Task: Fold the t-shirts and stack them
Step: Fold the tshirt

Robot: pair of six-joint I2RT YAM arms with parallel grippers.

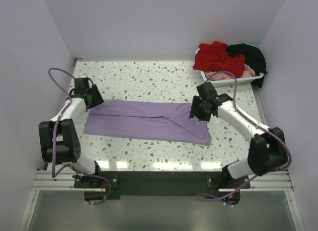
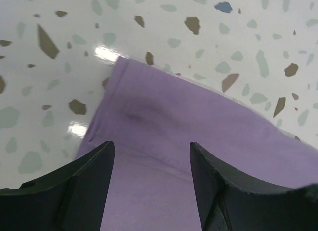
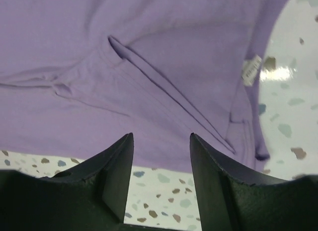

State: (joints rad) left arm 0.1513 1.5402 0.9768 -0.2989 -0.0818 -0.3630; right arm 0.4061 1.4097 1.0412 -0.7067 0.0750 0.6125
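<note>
Tag (image 3: 252, 70) on lavender t-shirt (image 3: 149, 52) carries print too small to read.

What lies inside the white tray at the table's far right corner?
A red t-shirt, a black t-shirt and pink cloth beneath; the floor of the tray is covered.

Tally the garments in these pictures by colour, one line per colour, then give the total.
lavender t-shirt: 1
red t-shirt: 1
black t-shirt: 1
pale pink t-shirt: 1
Total: 4
</note>
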